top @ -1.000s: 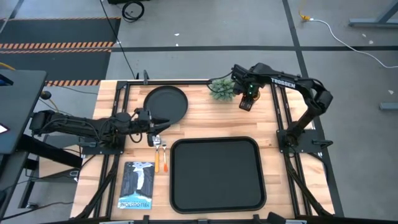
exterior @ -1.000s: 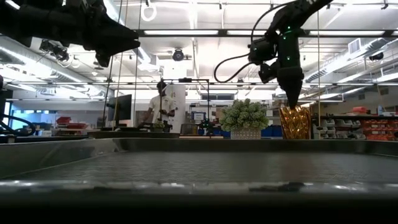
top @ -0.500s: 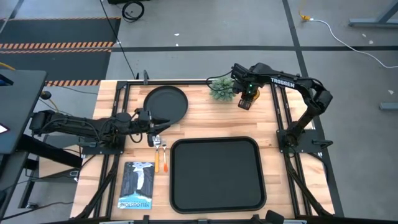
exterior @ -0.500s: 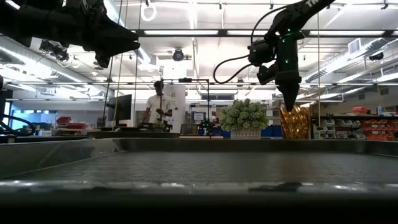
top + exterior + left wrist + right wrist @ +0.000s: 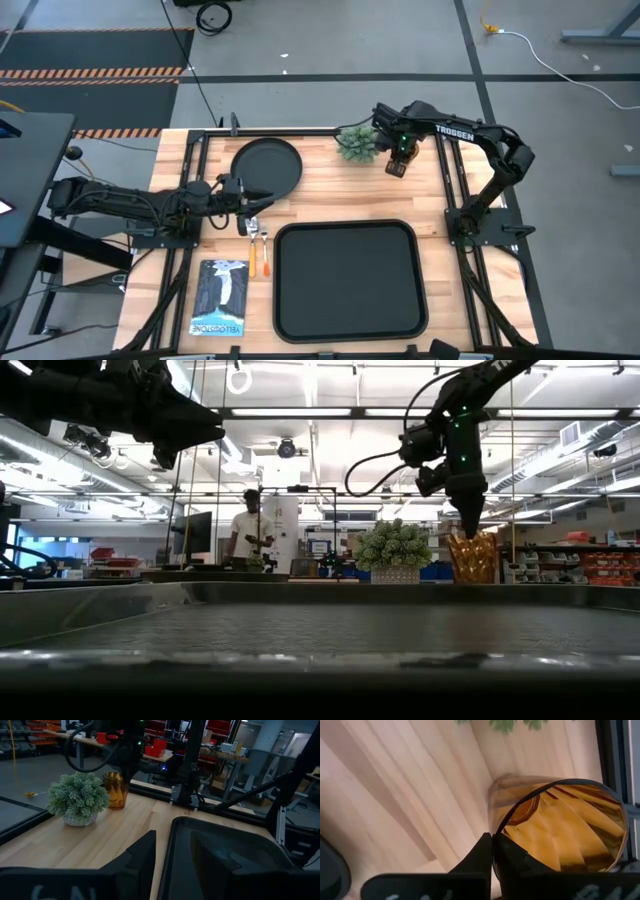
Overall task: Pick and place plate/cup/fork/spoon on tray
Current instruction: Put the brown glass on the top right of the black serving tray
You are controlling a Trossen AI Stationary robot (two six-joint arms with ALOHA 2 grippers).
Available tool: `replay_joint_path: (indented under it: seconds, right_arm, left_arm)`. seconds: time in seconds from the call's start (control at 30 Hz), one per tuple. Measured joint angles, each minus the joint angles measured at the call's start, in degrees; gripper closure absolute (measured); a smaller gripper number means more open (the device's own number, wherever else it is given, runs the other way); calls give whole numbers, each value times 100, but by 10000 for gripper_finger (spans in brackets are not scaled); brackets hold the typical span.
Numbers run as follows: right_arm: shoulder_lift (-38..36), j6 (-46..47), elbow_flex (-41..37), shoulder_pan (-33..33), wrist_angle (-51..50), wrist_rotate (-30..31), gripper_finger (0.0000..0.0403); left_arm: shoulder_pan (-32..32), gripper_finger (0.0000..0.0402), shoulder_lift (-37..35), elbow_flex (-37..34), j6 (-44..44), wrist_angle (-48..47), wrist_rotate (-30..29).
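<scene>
So far, nothing is on the tray. It lies bare at about 6 o'clock on the tabletop, so the whole job looks still to do.

The right pincer is up at about 1 o'clock, right over the cup. The cup stands on the wood just beside the little green plant. In the right wrist view, one dark finger reaches down inside the cup and the other sits outside the rim, so the wall of the cup is between them. They look pressed close on the glass wall, so I think the pincer is gripping the cup. The cup looks like it is not lifted yet.

The left pincer waits at about 9 o'clock, high up near the plate. Its fingers are apart and hold nothing.

The fork and the spoon lie side by side at about 8 o'clock, just left of the tray. A dark booklet lies near them.

Left to do: cup, plate, fork and spoon all have to go onto the tray.
</scene>
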Motion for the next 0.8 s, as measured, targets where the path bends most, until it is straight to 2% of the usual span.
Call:
replay_joint_path:
  seconds: [0.33, 0.57, 0.8]
  right_arm:
    - [0, 428, 464, 507, -582, -3, 390]
    - [-102, 805, 483, 1317, -671, -382, 390]
    - [-492, 1579, 489, 2319, -652, -427, 391]
  left_arm:
    - [0, 271, 0, 1, -2, -2, 0]
    - [-1, 271, 0, 2, -119, -34, 0]
    - [-1, 271, 0, 4, -197, -33, 0]
